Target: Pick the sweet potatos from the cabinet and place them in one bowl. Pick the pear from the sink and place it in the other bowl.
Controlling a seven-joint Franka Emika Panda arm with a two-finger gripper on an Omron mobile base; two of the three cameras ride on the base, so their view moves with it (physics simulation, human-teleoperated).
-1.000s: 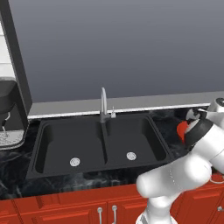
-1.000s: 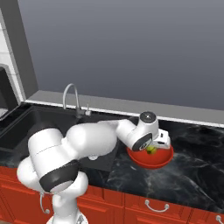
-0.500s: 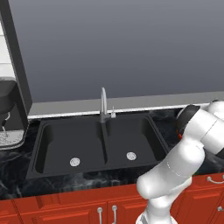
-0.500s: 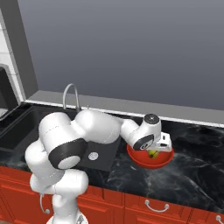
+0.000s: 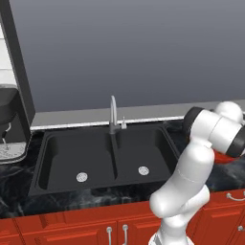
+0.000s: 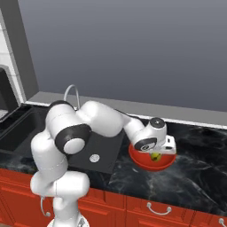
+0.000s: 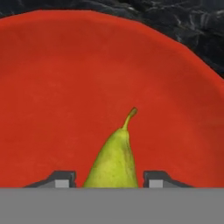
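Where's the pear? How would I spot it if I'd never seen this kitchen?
Find the black sink, then look right along the dark counter to a red bowl. The pear sits over its middle, between the gripper fingertips. It is the one yellow-green thing there, with a thin neck and a small brown stem.

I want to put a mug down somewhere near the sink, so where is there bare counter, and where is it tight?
Bare black counter lies right of the red bowl, up to the back ledge. Another strip runs between the sink and the red drawers. It is crowded at the bowl: the pincer hangs over it with the pear between its fingers.
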